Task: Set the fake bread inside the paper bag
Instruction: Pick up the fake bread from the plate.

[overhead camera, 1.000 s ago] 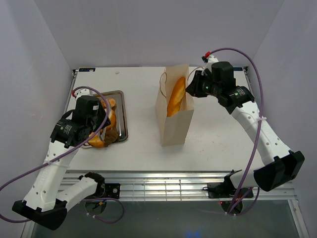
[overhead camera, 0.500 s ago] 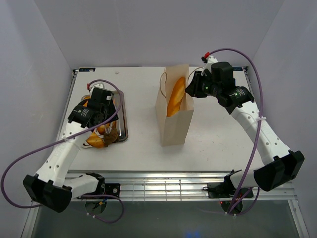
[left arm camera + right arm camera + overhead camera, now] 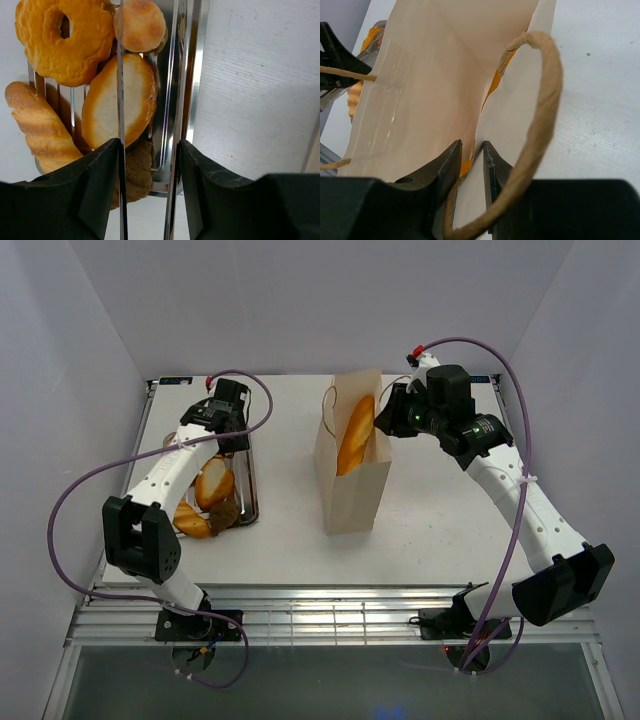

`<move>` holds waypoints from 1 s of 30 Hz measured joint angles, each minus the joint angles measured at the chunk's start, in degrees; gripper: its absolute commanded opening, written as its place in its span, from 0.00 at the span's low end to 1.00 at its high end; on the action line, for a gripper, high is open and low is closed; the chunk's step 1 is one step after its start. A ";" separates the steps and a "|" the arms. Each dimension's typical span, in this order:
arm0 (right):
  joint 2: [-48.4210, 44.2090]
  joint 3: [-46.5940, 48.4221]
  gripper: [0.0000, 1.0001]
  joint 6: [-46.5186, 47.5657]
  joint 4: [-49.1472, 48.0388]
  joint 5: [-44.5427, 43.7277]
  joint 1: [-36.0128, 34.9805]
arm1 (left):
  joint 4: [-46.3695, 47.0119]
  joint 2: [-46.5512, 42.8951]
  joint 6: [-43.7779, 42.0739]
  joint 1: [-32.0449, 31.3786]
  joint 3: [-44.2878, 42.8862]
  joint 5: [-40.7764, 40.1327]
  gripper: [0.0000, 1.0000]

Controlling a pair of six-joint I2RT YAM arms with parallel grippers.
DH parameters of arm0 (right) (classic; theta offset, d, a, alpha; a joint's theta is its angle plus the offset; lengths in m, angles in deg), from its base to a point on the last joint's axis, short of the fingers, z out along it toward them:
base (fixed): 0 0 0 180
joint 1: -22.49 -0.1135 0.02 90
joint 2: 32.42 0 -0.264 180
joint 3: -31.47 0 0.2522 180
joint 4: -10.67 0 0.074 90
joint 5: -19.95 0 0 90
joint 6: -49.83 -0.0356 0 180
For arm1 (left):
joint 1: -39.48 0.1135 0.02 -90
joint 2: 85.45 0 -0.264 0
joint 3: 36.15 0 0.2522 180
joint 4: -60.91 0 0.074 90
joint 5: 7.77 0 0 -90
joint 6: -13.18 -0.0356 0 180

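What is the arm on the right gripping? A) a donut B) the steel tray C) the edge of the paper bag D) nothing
C: the right gripper pinches the top edge of the paper bag between its two fingers, as its wrist view shows.

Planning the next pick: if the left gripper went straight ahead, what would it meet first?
Probably the oval roll in the tray, lying right under its tongs; depth is unclear.

Bright, even, diffuse light; faint soft shadow at the paper bag (image 3: 352, 480) base. Glare streaks on the tray (image 3: 199, 75). Wrist-view foregrounds slightly soft.
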 measured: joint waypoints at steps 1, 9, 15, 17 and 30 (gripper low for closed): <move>0.00 0.00 0.30 0.02 0.00 0.00 0.00 | 0.28 1.38 -0.52 0.20 -0.28 -0.20 0.60; 0.00 0.00 0.30 0.04 0.00 0.02 0.00 | 2.12 7.82 -3.15 0.66 -3.67 -1.44 0.60; 0.00 0.00 0.30 0.07 0.00 0.02 0.00 | 2.36 8.31 -3.72 0.66 -3.78 -2.08 0.59; 0.02 0.00 0.30 0.07 0.00 0.02 0.00 | 2.40 8.31 -3.74 0.66 -3.63 -2.49 0.59; 0.17 0.00 0.30 -0.04 -0.02 0.09 0.00 | 2.51 7.96 -3.72 0.20 0.26 -3.89 0.59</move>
